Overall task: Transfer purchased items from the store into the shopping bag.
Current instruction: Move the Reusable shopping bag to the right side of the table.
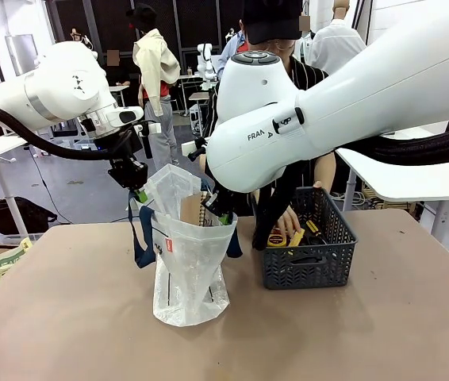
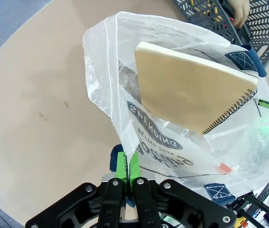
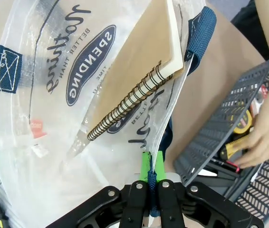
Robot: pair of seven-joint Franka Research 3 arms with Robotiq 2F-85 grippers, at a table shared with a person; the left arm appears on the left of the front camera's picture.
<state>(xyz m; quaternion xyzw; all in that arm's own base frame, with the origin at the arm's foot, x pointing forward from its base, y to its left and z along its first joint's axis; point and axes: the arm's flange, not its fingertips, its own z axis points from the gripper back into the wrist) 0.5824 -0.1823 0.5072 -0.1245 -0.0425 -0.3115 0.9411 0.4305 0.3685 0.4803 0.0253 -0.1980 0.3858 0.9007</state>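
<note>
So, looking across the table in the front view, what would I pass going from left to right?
left gripper → shopping bag, pinched at its rim on either side → right gripper → dark grey basket, with a person's hand reaching into it.

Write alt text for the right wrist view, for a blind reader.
The right tool is shut on the edge of the shopping bag, which holds a tan spiral notebook. Beside it, a person's hand reaches into the grey basket.
</note>
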